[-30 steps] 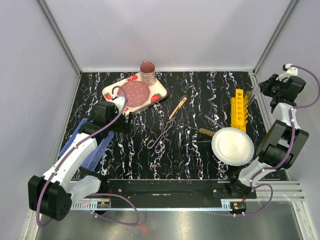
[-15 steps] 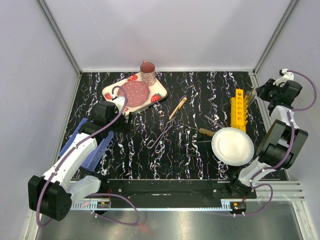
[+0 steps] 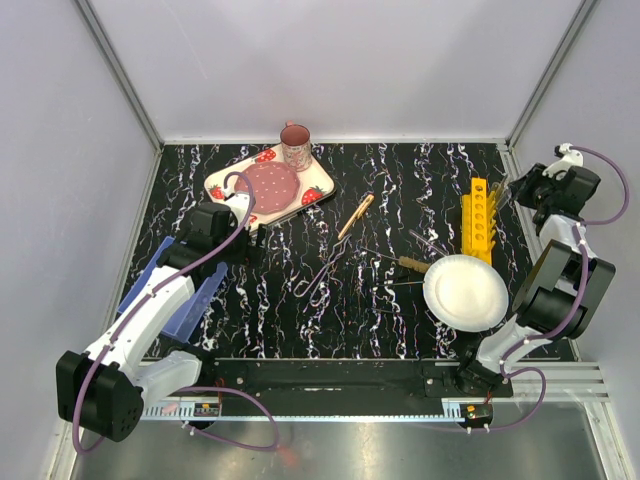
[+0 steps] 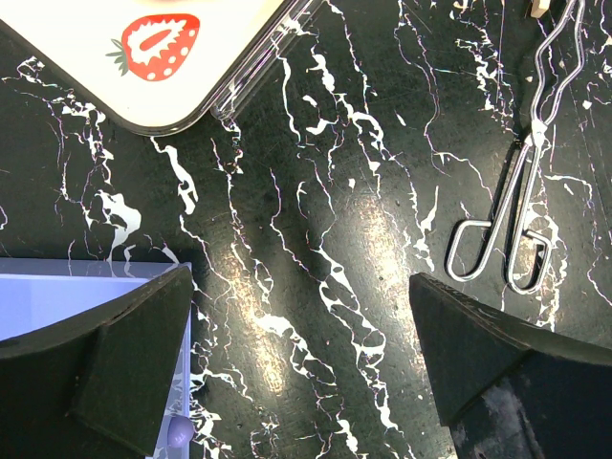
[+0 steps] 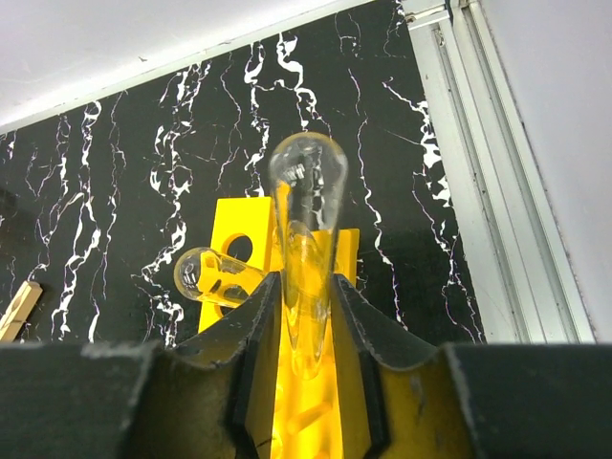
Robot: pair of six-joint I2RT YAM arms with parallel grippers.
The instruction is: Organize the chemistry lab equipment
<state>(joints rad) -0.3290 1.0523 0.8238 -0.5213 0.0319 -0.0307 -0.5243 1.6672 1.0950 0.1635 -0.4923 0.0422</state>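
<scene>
Right now my right gripper (image 5: 306, 287) hangs above the yellow rack (image 5: 225, 215), its fingers (image 5: 258, 325) flanking a test tube (image 5: 306, 191). I can't tell whether they are gripping it. The left gripper (image 4: 301, 306) hovers low, jaws wide apart.

Black tabletop (image 4: 335, 239): white marble-style veining, smooth, glossy, with glare patches.
Bent metal wire tong (image 4: 529, 143): bright, polished.
Thin clear glass test tube (image 5: 308, 206): glossy, transparent.
Yellow test-tube rack (image 5: 239, 229): smooth plastic, dull sheen.
Strawberry-patterned tray (image 4: 191, 91): glossy cream face, clear edge.
Left pincer (image 4: 304, 363): matt black plastic, faintly grained.
Round white plate (image 3: 465, 292): matt.
Slender wooden-handled tool (image 3: 355, 216): pale bare wood.
</scene>
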